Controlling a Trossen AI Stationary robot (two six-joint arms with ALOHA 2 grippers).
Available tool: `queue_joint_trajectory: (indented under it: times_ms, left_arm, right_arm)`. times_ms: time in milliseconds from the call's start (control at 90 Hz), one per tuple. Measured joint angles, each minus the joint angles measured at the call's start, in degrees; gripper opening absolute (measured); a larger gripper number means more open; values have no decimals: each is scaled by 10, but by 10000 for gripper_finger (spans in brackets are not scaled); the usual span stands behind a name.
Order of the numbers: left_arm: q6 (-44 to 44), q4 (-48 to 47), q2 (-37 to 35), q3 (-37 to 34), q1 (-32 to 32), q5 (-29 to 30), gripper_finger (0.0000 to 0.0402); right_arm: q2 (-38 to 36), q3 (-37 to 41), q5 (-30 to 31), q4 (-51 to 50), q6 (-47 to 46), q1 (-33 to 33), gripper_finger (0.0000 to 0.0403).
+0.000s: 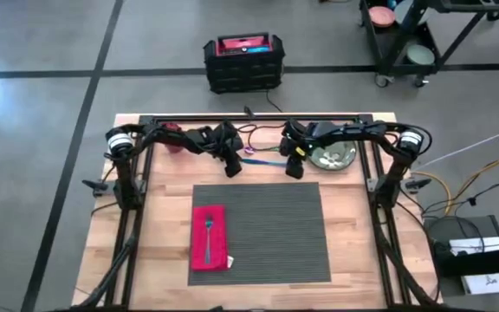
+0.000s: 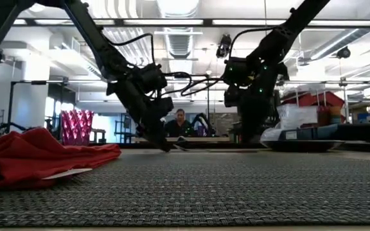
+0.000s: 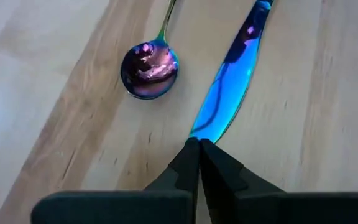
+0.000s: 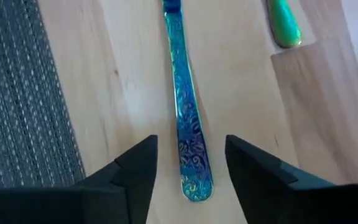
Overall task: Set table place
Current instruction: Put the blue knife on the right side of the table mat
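Listing the table from left to right, as seen from above:

- Red cup (image 1: 173,139): stood at the far left corner of the wooden tabletop (image 1: 158,251), off the mat.
- Red napkin (image 1: 210,236): lay on the left part of the placemat (image 1: 271,230), a fork (image 1: 208,230) resting on it. Judged done.
- Placemat: dark grey, ribbed, centred on the near half of the tabletop, its middle and right parts bare.
- Left gripper (image 1: 232,168): hovered low just beyond the mat's far edge, its fingers (image 3: 199,165) pressed together with nothing between them, tips at the blade end of the knife (image 3: 229,81).
- Spoon (image 3: 149,70): iridescent bowl, lay on bare wood just beside the knife, apart from it.
- Knife: blue iridescent, lay flat on the wood between the two grippers, not lifted.
- Right gripper (image 1: 296,166): also beyond the far edge, fingers (image 4: 135,171) spread wide, straddling the patterned handle end of the knife without touching it.
- Silver plate (image 1: 333,157): sat at the far right, off the mat.

Progress, as a judgement: early. Napkin and fork placed; plate, knife, spoon and cup not yet brought to the setting.
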State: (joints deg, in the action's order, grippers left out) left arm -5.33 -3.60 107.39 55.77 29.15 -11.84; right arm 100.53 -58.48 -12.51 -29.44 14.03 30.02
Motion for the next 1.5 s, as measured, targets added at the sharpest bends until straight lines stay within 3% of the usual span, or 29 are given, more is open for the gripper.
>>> queue_joint_trajectory:
  times_ms: [333, 733, 867, 1067, 1122, 1267, 1411, 1500]
  left_arm:
    - [-2, 4, 1, -3, 0, -8, 0]
    - [-6, 7, 2, -4, 0, -16, 0]
    - [-13, 8, 2, -4, 0, -16, 0]
    - [-15, 8, 2, -4, 0, -17, 0]
    - [-15, 9, 2, -4, 0, -18, 0]
    - [-15, 10, 2, -4, 0, -26, 0]
    - [-15, 10, 2, -4, 0, -27, 0]
    - [-15, 10, 0, -4, 0, -27, 0]
  right_arm:
    - [-4, 58, 8, 50, 20, 0, 174]
    - [-4, 98, 53, 128, 36, 0, 142]
    - [-4, 114, 57, 150, 33, 0, 113]
    - [-3, 116, 49, 152, 21, 0, 41]
    - [-3, 116, 47, 151, 20, 0, 39]
    - [-3, 117, -26, 153, -3, 4, 38]
    - [1, 120, -117, 149, -27, 3, 1]
    - [3, 120, -136, 148, -30, 4, 4]
